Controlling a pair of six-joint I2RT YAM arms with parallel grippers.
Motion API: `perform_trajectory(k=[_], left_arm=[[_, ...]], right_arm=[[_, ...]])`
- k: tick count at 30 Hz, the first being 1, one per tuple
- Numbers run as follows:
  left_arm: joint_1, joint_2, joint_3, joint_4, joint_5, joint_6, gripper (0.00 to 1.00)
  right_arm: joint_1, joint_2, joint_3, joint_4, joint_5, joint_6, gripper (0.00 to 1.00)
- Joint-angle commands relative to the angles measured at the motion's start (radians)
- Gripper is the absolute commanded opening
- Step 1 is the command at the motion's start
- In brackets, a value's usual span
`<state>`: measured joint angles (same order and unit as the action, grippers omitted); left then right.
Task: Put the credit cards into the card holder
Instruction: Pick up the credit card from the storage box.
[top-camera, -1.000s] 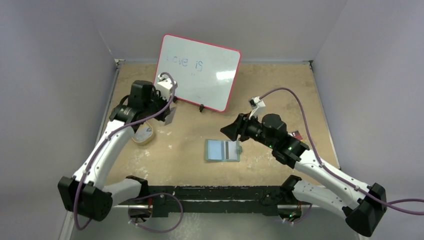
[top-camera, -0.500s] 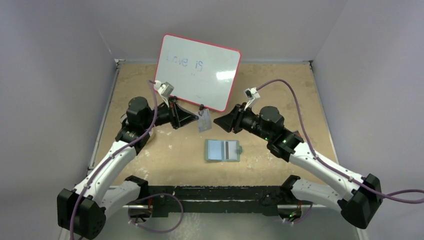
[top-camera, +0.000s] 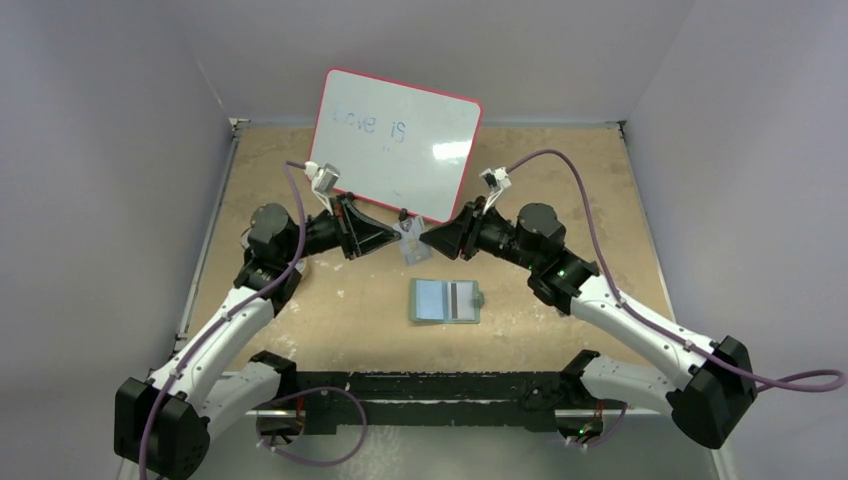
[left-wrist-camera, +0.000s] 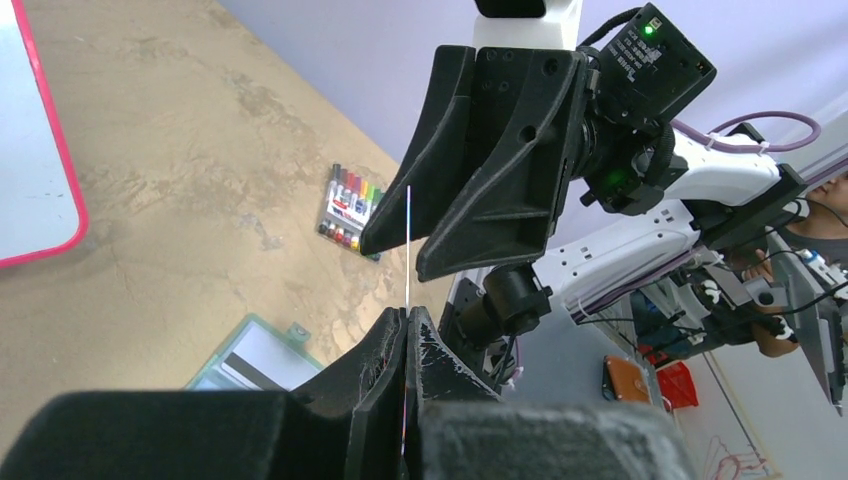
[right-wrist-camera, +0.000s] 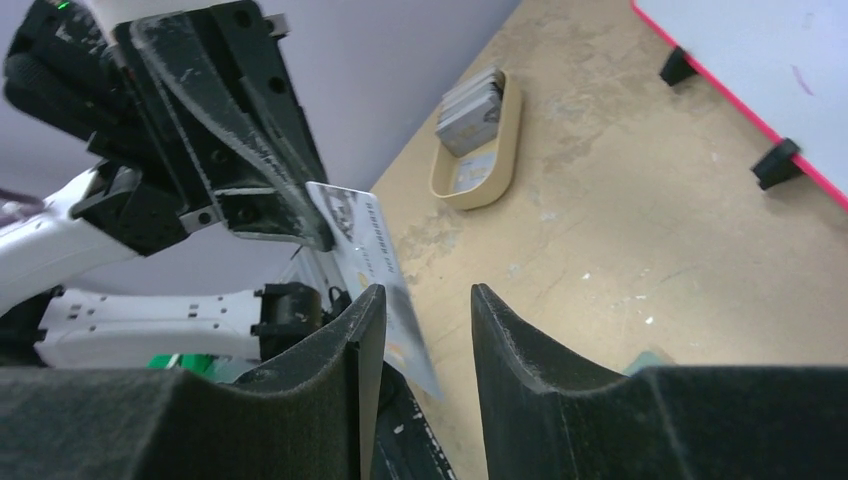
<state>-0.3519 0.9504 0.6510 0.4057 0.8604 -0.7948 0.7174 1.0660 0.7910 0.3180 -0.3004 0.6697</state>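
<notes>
Two arms stretched over the table, their claws nose to nose in the air in front of one whiteboard. That board was red-rimmed, carried faint writing and stood on two black feet.

Farthest left, seen whole only from the right wrist, sat one tan tray with grey ribbed cases in it; their number could not be made out.

Next came the left claw, pressed tight on one card. It gripped the card by one end, so the rest stuck out past the fingertips, clear of the table. From the left wrist the card showed edge-on, a thin pale line between the closed fingers.

The right claw faced it with both prongs parted, gripping nothing. The card's free end reached into that gap, close along one prong with clear space to the other. Whether card and prong touched could not be told.

Nearer the arm bases than the two claws, one holder lay open and flat on the table, with neither claw on it. It showed a pale blue face and a dark stripe; whether that was one card or two could not be told.

Farthest right, seen from the left wrist, lay one pack of markers.
</notes>
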Motion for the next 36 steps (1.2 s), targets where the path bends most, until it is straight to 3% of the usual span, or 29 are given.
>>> perform_trajectory(k=[1, 4, 7, 8, 11, 13, 16, 22, 27, 29, 32, 36], left_arm=[[-0.008, -0.006, -0.007, 0.090, 0.014, -0.022, 0.00], [-0.008, -0.001, -0.010, 0.093, 0.013, -0.022, 0.00], [-0.007, 0.002, 0.002, 0.021, 0.002, 0.018, 0.00], [-0.007, 0.004, 0.016, -0.043, -0.016, 0.070, 0.07], [-0.008, 0.011, 0.098, -0.351, -0.146, 0.262, 0.44], [-0.008, 0.019, 0.137, -0.476, -0.243, 0.331, 0.55], [-0.006, 0.053, 0.178, -0.585, -0.380, 0.296, 0.60], [-0.006, 0.209, 0.249, -0.763, -0.466, 0.309, 0.66], [-0.016, 0.248, 0.104, -0.548, -0.432, 0.141, 0.68], [-0.034, 0.268, 0.070, -0.518, -0.448, 0.112, 0.65], [-0.067, 0.324, 0.037, -0.495, -0.459, 0.094, 0.51], [-0.124, 0.379, -0.022, -0.413, -0.488, 0.053, 0.45]], right_arm=[[-0.004, 0.012, 0.030, 0.131, -0.131, -0.005, 0.38], [-0.004, 0.023, 0.025, 0.158, -0.177, 0.004, 0.30], [-0.006, 0.008, 0.011, 0.166, -0.175, 0.011, 0.07], [-0.007, -0.007, 0.004, 0.163, -0.166, 0.015, 0.00], [-0.009, -0.045, -0.012, 0.114, -0.110, 0.017, 0.00], [-0.010, -0.064, -0.030, 0.060, -0.067, 0.022, 0.00], [-0.010, -0.089, -0.071, 0.011, -0.032, 0.039, 0.00], [-0.010, -0.120, -0.178, -0.039, 0.049, 0.090, 0.00], [-0.010, -0.083, -0.239, -0.068, 0.114, 0.103, 0.00], [-0.013, -0.052, -0.250, -0.079, 0.140, 0.103, 0.00], [-0.031, 0.006, -0.265, -0.073, 0.152, 0.093, 0.00], [-0.102, 0.087, -0.316, 0.006, 0.088, 0.092, 0.00]])
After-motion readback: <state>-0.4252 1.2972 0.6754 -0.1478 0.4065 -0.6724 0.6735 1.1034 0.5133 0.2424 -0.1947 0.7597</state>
